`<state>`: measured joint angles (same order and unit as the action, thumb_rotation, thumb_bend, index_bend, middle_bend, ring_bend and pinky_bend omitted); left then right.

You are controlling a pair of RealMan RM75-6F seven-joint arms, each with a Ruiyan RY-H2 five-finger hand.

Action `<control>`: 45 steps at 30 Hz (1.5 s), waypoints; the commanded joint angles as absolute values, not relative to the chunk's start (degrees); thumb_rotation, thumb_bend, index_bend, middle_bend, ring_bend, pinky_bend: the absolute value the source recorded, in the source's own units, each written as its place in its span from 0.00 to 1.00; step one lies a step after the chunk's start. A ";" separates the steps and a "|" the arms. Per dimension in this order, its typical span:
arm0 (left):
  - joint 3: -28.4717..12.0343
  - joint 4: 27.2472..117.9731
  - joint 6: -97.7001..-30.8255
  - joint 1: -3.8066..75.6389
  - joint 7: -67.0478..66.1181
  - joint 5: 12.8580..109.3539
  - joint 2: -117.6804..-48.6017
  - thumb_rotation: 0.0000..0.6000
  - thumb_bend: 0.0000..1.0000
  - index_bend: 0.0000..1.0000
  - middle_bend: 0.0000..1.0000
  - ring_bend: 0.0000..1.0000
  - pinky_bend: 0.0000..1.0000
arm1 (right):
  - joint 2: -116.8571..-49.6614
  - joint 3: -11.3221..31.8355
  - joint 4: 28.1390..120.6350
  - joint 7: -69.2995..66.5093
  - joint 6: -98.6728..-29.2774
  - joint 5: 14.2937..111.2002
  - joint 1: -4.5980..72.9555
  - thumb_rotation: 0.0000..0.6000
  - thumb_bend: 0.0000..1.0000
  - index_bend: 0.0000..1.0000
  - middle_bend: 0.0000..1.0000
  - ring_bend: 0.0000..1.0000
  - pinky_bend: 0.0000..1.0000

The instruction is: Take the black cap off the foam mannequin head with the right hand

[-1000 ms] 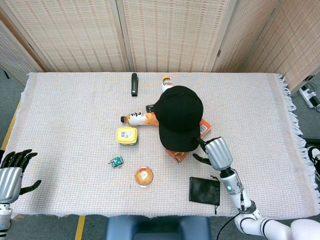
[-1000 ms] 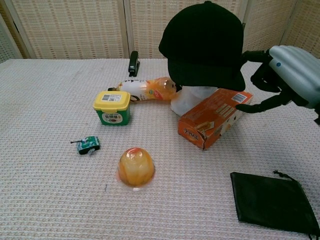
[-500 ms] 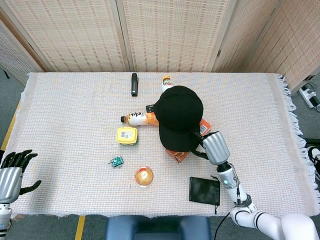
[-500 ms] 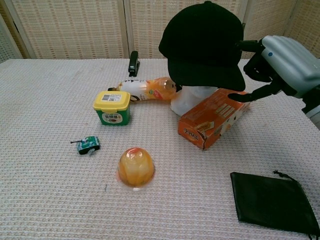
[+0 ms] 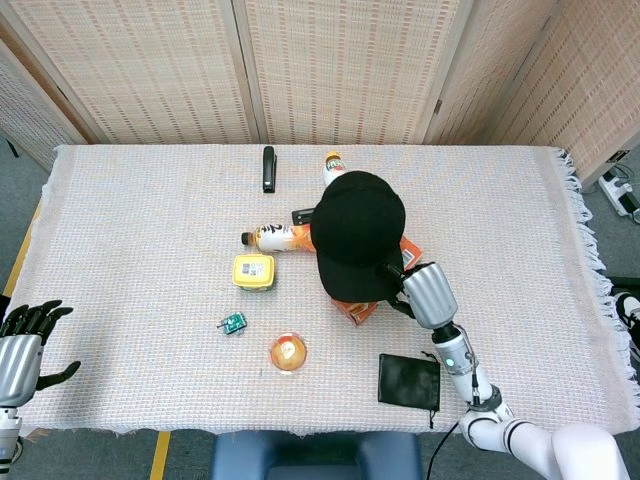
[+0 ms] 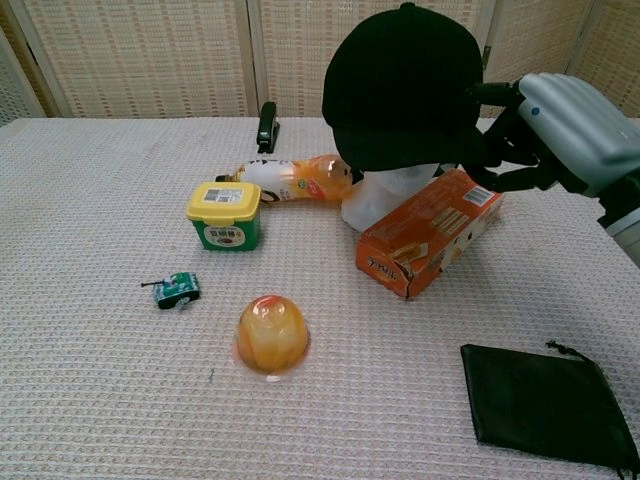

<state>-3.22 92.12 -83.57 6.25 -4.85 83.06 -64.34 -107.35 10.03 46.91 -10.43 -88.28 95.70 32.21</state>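
The black cap (image 6: 405, 85) sits on the white foam mannequin head (image 6: 385, 195), of which only the neck and base show under the brim. From above, the cap (image 5: 358, 232) hides the head entirely. My right hand (image 6: 555, 130) is at the cap's right edge, with fingers over the brim and the thumb beneath it, pinching the brim. In the head view the right hand (image 5: 428, 293) touches the cap's lower right rim. My left hand (image 5: 22, 345) hovers off the table's near left corner, fingers spread and holding nothing.
An orange box (image 6: 430, 232) leans against the mannequin base below my right hand. A juice bottle (image 6: 295, 178) lies behind the yellow tub (image 6: 228, 215). A toy tank (image 6: 175, 290), an orange jelly cup (image 6: 271, 335), a black pouch (image 6: 545, 405) and a stapler (image 6: 268, 125) lie around.
My right hand closed at the cap's edge and its thumb came up under the brim. The cap has shifted up slightly. The left hand stayed put.
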 commanded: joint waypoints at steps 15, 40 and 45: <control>-3.26 91.83 -83.92 6.37 -4.49 83.73 -64.42 1.00 0.19 0.25 0.21 0.20 0.15 | -105.11 14.68 52.10 -11.64 -92.57 91.65 32.89 1.00 0.99 0.71 0.99 1.00 1.00; -2.91 92.18 -81.85 7.42 -6.04 83.51 -65.15 1.00 0.19 0.25 0.21 0.20 0.15 | -98.88 22.10 47.21 -9.09 -85.40 83.35 38.77 1.00 1.00 0.72 1.00 1.00 1.00; -2.81 92.15 -81.26 7.90 -6.17 83.80 -65.52 1.00 0.19 0.25 0.21 0.20 0.15 | -93.59 19.67 49.59 -6.59 -83.82 83.94 36.88 1.00 1.00 0.72 1.00 1.00 1.00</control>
